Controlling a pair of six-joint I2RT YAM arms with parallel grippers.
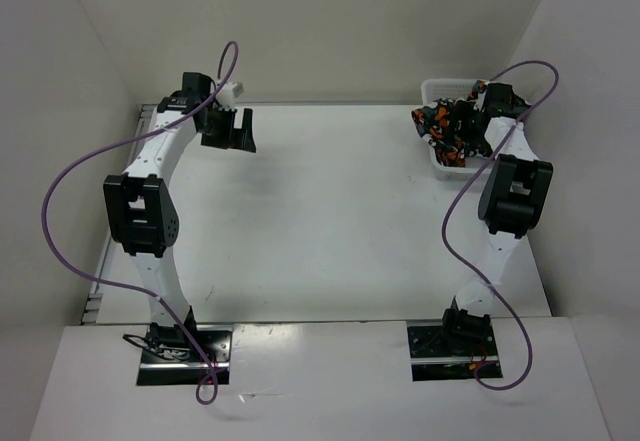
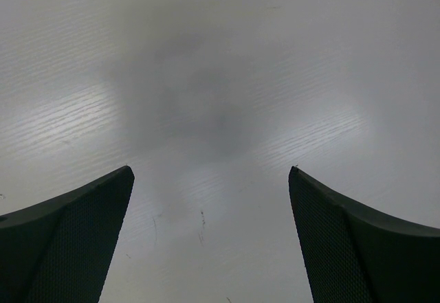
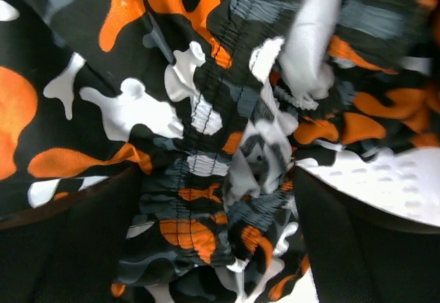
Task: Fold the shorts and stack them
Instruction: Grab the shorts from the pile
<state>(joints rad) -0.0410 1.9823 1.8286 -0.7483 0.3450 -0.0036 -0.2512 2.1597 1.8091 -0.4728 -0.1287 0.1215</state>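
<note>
The shorts (image 1: 432,121), a crumpled bunch of orange, black, grey and white camouflage cloth, spill over the left rim of the white mesh basket (image 1: 440,88) at the far right of the table. My right gripper (image 1: 463,127) is down in the basket on top of them. In the right wrist view the shorts (image 3: 199,110) fill the frame, and their gathered elastic waistband runs between the wide-apart fingers of the right gripper (image 3: 213,172), which stands open. My left gripper (image 1: 228,131) hovers open at the far left, and in its wrist view the left gripper (image 2: 212,172) holds nothing, with bare table below it.
The white table (image 1: 330,211) is walled in by white panels at the back and both sides. A patch of the basket's white mesh (image 3: 385,186) shows beside the right finger. Purple cables loop off both arms.
</note>
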